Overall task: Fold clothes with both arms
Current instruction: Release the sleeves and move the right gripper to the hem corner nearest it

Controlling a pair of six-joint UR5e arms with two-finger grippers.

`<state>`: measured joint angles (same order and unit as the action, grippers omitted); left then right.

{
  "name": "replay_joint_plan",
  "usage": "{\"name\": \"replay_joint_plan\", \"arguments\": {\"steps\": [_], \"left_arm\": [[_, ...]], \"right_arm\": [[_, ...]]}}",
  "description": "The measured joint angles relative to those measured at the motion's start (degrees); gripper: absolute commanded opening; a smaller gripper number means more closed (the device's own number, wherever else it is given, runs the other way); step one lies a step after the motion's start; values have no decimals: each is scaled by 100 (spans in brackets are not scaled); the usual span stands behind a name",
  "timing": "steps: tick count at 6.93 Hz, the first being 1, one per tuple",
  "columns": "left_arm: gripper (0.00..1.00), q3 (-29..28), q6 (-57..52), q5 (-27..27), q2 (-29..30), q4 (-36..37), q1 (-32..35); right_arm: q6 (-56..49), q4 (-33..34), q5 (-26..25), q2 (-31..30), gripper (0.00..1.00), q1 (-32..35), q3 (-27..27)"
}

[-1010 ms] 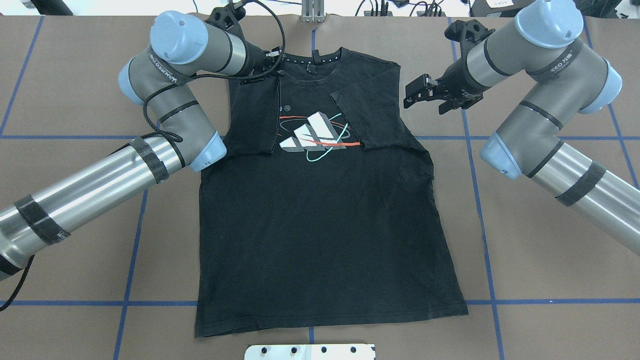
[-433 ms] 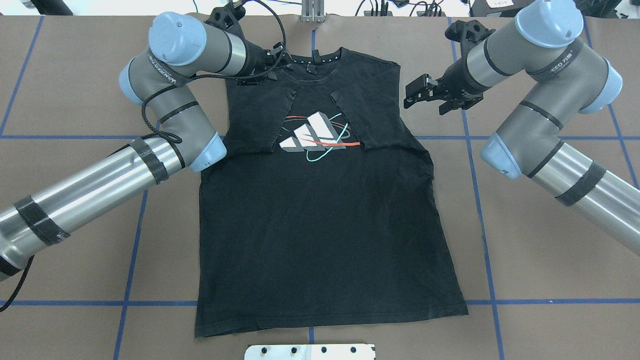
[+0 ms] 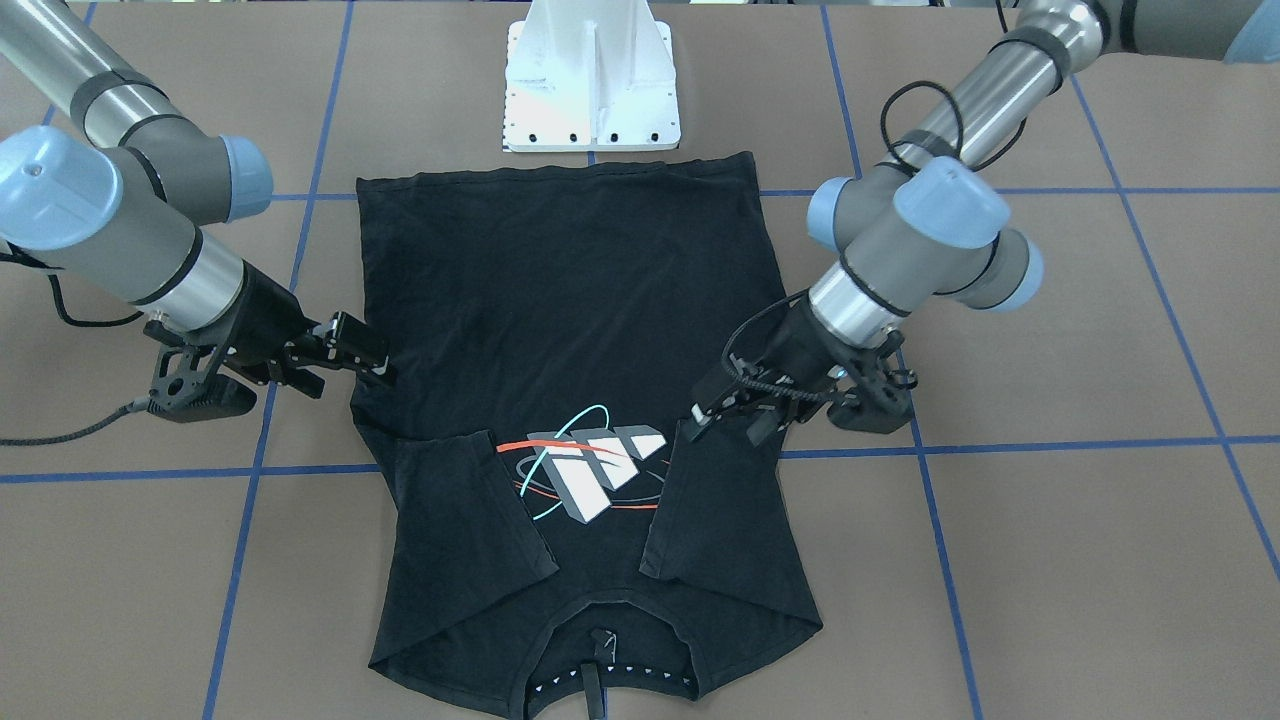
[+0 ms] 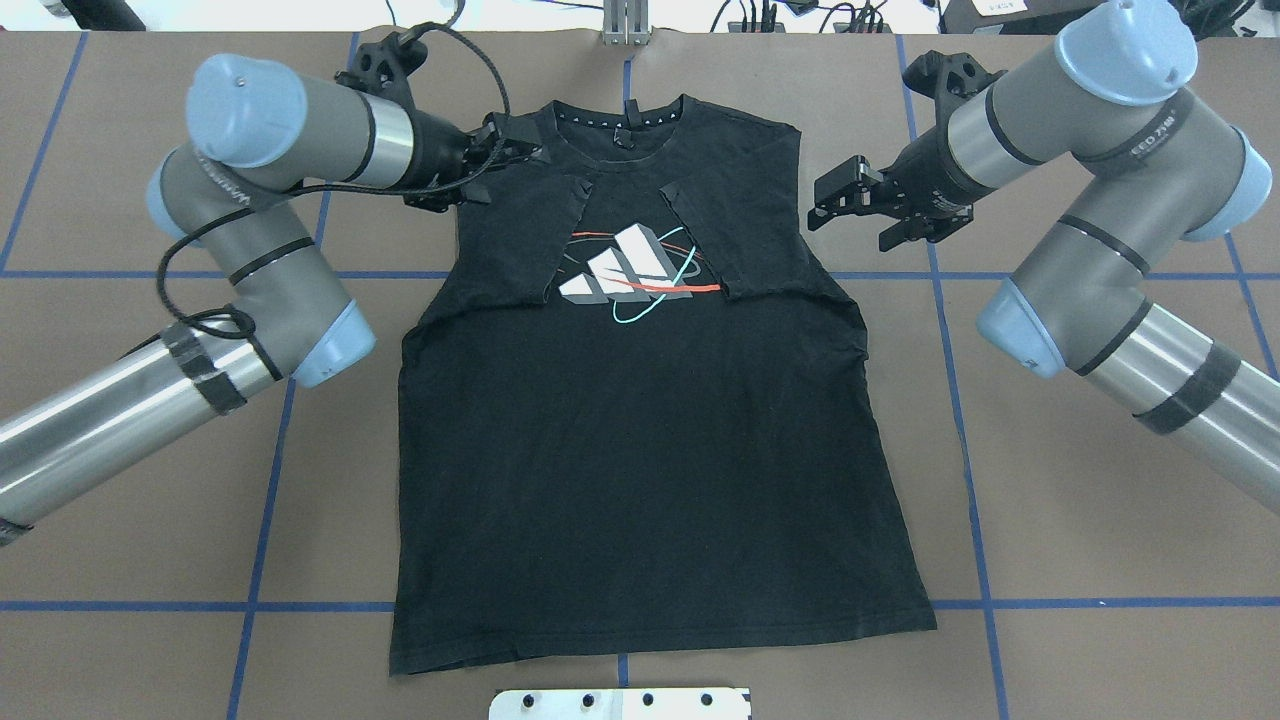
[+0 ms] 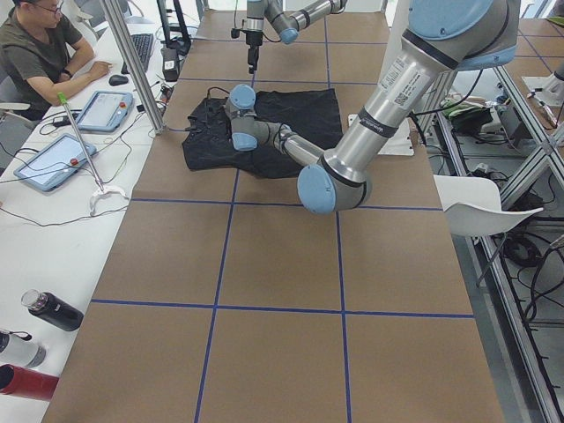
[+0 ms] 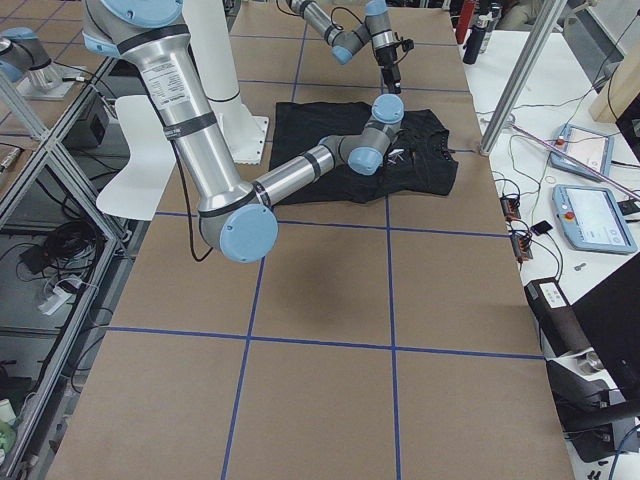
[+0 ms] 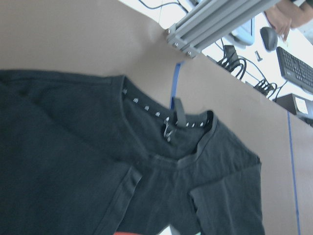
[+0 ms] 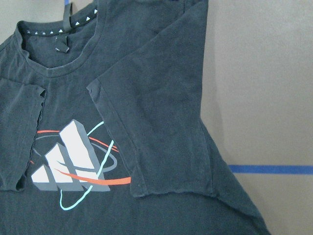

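Black tee (image 3: 570, 300) flat, sleeves inward; L gripper (image 3: 722, 424) & R gripper (image 3: 376, 358) at its edges

We count one black T-shirt (image 4: 640, 450), two arms, left arm (image 4: 250, 270) and right arm (image 4: 1090, 250), two grippers, left gripper (image 3: 725, 425) and right gripper (image 4: 848, 212), one white pedestal base (image 3: 590, 90), one person (image 5: 40, 53) and two tablets (image 5: 101, 110).

logo (image 4: 625, 272): both ends were tucked under the folded-in sleeves (image 4: 745, 225), only the middle showed | left gripper (image 4: 515, 140): black on the black T-shirt (image 4: 640, 460), but its jaws stood open, just way too tiny in the side views | collar (image 3: 610, 688): clipped by front view's bottom edge | white base (image 4: 620, 703): mostly cut off overhead
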<state>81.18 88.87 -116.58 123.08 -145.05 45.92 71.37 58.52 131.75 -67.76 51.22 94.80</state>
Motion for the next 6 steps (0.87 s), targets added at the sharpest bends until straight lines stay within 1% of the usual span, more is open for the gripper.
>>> {"name": "replay_joint_plan", "arguments": {"steps": [1, 3, 4, 6], "left_arm": [[99, 645, 2, -219, -560, 155, 22], [99, 1977, 9, -402, -1735, 279, 36], [99, 2382, 18, -423, -2068, 298, 39], [99, 2718, 31, -433, -2317, 309, 29]], "right_arm": [[136, -1, -7, -503, 100, -196, 486], [290, -38, -50, -1544, 100, -765, 1366], [329, -58, -60, -1913, 100, -1051, 1631], [356, -68, -119, -2340, 99, -1653, 1788]]}}
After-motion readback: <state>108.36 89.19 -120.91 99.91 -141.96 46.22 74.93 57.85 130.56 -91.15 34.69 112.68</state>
